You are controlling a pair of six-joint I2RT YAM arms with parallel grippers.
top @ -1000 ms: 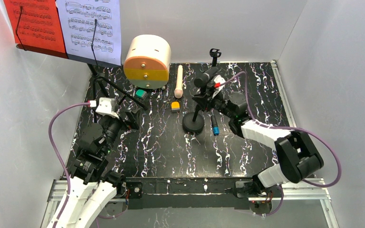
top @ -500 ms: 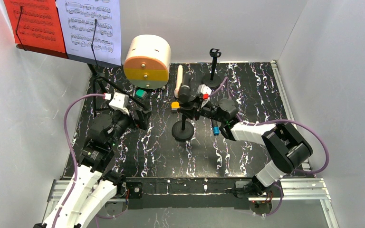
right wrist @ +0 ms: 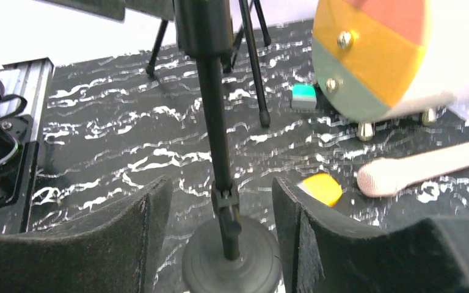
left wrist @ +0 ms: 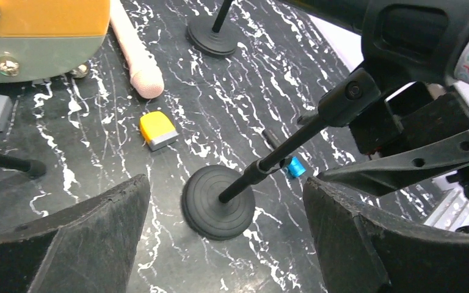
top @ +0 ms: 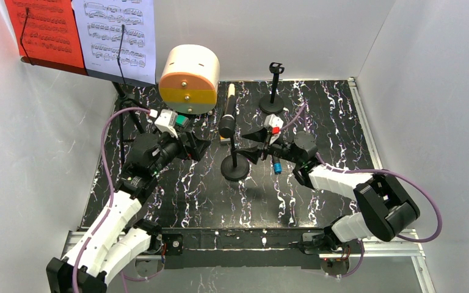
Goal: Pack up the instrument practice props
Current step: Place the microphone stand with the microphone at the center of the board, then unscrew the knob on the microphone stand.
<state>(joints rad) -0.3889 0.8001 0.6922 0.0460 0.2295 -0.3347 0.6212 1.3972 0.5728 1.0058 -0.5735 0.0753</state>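
The left jaws stand wide apart, released. They sit well above the counter (top: 330,122), left of centre in the overhead view, and are aimed at a round-based mic holder (top: 235,167) near the middle. The right jaws are released too: in the wrist view their pads (right wrist: 128,235) flank the holder's upright pole with a gap on each side.

A black microphone (top: 226,125) sits at the top of that pole, apparently in its clip, though the angle makes this hard to confirm. A cream microphone (top: 231,99) lies flat in the upper middle, just right of a cream drawer box (top: 189,73). A second mic holder (top: 273,105) stands upright further right, near the back edge.

The black music rack (top: 125,101) stands on its tripod legs in the upper left. It carries a red page (top: 43,30) and a white page (top: 119,33) side by side. An orange block (left wrist: 157,129) and a green block (top: 180,121) lie on the counter near the drawer box.
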